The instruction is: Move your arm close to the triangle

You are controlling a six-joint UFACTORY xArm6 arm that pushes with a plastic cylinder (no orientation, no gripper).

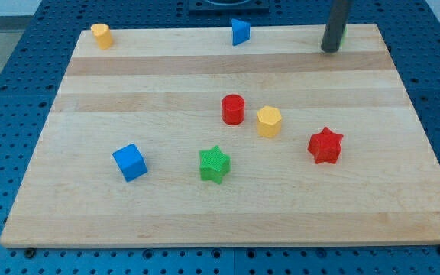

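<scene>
No brand, label or writing can be read anywhere in the camera view.

Seven blocks can be counted for certain on the wooden board; an eighth is only hinted at. Two are blue: a blue triangle at the view's top edge, near the middle, and a blue cube toward the view's lower left. Two are yellow: a yellow heart in the view's top left corner and a yellow hexagon near the middle of the board. Two are red: a red cylinder just to the left of the yellow hexagon, close but apart from it, and a red star to the hexagon's lower right. One is a green star, below the red cylinder and to the right of the blue cube.

There is no claw on this arm, so nothing to call apart or together; it ends in one dark rod. My tip rests on the board near the view's top right, well apart from the blue triangle, which stands to its left along the same top edge. A sliver of green shows just behind the rod; its shape cannot be told.

The board lies on a blue perforated table.
</scene>
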